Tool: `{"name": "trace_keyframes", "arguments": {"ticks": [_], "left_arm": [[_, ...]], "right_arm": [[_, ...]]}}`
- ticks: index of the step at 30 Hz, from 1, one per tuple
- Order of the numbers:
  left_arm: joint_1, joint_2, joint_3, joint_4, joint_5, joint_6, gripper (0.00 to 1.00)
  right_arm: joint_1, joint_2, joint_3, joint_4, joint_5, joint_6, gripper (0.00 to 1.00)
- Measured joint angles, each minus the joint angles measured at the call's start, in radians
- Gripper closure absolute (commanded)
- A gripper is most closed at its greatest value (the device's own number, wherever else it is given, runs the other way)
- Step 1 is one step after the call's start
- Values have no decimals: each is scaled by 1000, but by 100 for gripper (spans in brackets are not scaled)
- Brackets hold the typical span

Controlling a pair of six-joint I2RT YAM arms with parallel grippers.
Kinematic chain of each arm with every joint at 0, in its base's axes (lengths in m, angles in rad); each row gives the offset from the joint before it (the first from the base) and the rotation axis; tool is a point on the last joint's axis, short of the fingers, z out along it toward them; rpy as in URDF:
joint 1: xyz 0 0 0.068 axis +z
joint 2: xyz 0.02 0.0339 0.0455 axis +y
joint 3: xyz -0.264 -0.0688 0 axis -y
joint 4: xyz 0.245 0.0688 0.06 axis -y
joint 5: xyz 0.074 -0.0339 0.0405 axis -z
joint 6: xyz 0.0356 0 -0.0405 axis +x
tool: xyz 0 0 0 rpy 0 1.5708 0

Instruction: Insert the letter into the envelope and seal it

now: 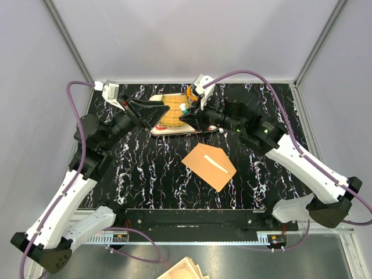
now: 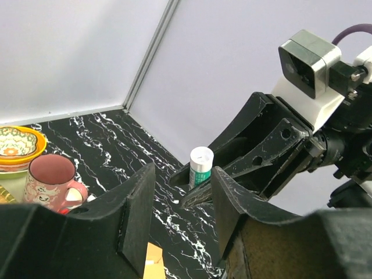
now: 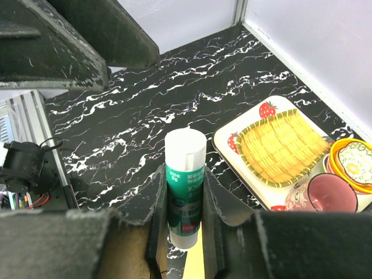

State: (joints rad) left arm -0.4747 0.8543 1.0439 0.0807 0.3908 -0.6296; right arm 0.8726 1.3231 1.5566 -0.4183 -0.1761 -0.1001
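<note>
The orange-tan envelope (image 1: 209, 166) lies flat mid-table with a thin white strip on it. A corner of it shows in the left wrist view (image 2: 152, 261) and a sliver in the right wrist view (image 3: 195, 263). The letter is not in view as a separate sheet. My right gripper (image 1: 186, 114) is shut on a green-and-white glue stick (image 3: 185, 186), held upright above the table behind the envelope. My left gripper (image 1: 158, 114) is open and empty, its fingers (image 2: 136, 215) pointing at the glue stick (image 2: 201, 165) from a short way to the left.
A white strawberry tray (image 3: 235, 131) with a woven yellow mat (image 3: 282, 145), a pink mug (image 3: 331, 195) and stacked bowls (image 3: 354, 163) stands at the back behind both grippers. An ornate-edged paper stack (image 1: 183, 270) lies off the table at the front. Grey walls enclose the table.
</note>
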Motion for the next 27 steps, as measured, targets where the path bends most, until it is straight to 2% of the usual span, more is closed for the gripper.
{"name": "trace_keyframes", "arguments": {"ticks": [3,5,10,13,15,17,19,23,27], "left_arm": [[-24,28,18,-19,-39,5,48],[-44,60,30,-35,-61,12,48],[-79,118,56,-90,-102,29,53],[-90,134,63,-105,-113,28,59],[-93,139,66,-113,-115,23,69],[-97,143,73,-111,-114,17,81],[-100,143,74,-112,-113,11,99],[-95,142,68,-89,-89,-2,100],[-69,136,30,2,-16,-31,100]], "right_arm": [[0,19,1,2,20,19,100],[0,40,2,2,32,31,100],[1,74,3,1,36,54,100],[5,76,4,1,37,57,100],[7,76,8,2,37,57,100],[8,79,9,2,38,58,100],[8,81,10,2,39,62,100],[8,82,13,2,39,68,100],[3,75,20,1,13,72,100]]}}
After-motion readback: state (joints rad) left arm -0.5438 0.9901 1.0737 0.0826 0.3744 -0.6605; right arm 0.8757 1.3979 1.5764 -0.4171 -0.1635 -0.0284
